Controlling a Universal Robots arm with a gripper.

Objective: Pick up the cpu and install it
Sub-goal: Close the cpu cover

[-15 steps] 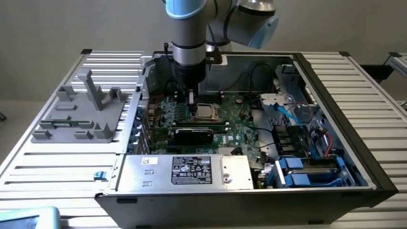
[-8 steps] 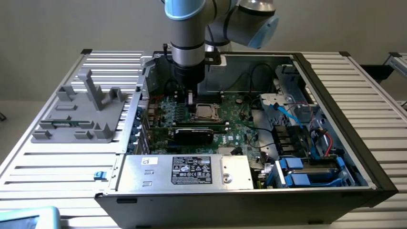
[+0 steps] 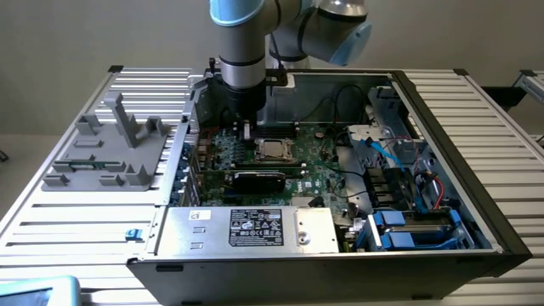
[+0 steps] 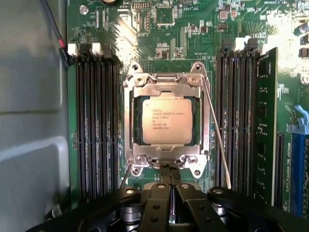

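Observation:
The cpu [image 4: 166, 121], a flat square chip with a silver-beige printed top, lies in the motherboard socket inside its metal frame [image 4: 129, 126]. In the exterior view the cpu [image 3: 274, 150] sits mid-board in the open computer case. My gripper [image 4: 170, 175] is shut, its two black fingers pressed together with nothing between them, right at the frame's near edge beside the cpu. From outside, the gripper [image 3: 246, 131] hangs low in the case, just off the socket toward the exterior view's left.
Dark memory slots [image 4: 94, 121] flank the socket, and a thin metal lever [image 4: 216, 140] runs along one side. A black card [image 3: 259, 180], power supply [image 3: 251, 228], cables and blue drive bays [image 3: 408, 229] crowd the case. A grey fixture [image 3: 111, 150] stands on the table.

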